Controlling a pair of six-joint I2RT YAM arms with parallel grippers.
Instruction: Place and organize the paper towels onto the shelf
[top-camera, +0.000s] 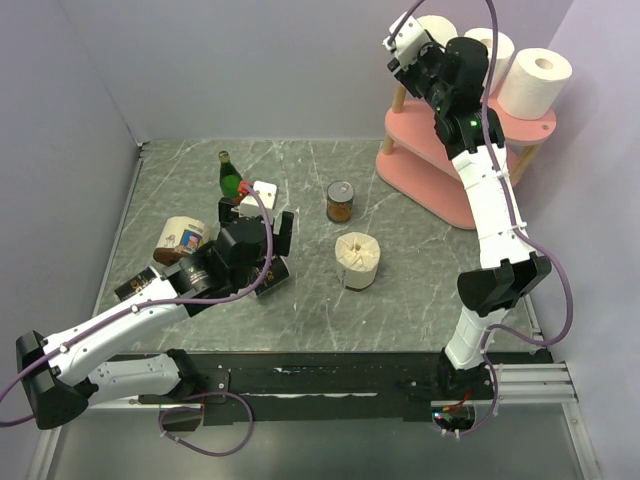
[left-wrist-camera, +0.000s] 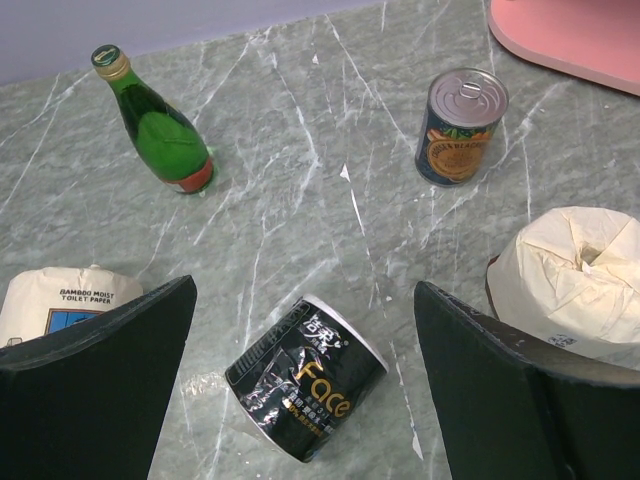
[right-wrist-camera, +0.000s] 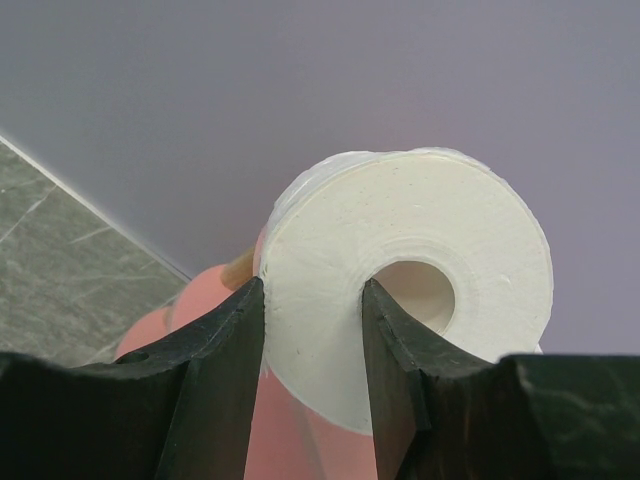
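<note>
Right gripper (right-wrist-camera: 312, 300): raised at the upper right of the overhead view, at the top board of the pink shelf (top-camera: 432, 182). It is clamped on the held roll (right-wrist-camera: 400, 225), with one finger outside the roll's wall and the other at the rim of its hollow core.

Held roll: white, its core facing the wrist camera, at the left end of the top board. Whether it rests on the board cannot be told.

Second roll (top-camera: 500, 42) and third roll (top-camera: 537, 82): white, upright on the same board, side by side to the right of the held roll.

Left gripper (left-wrist-camera: 303, 290): well above the table (top-camera: 300, 170) at centre left, jaws wide apart, holding nothing.

Beneath it: black-wrapped roll (left-wrist-camera: 305, 390), lying on its side.

Elsewhere on the table: green bottle (left-wrist-camera: 155, 125), tin can (left-wrist-camera: 458, 128), cream wrapped roll (left-wrist-camera: 575, 275), bamboo toilet paper pack (left-wrist-camera: 60, 300).
</note>
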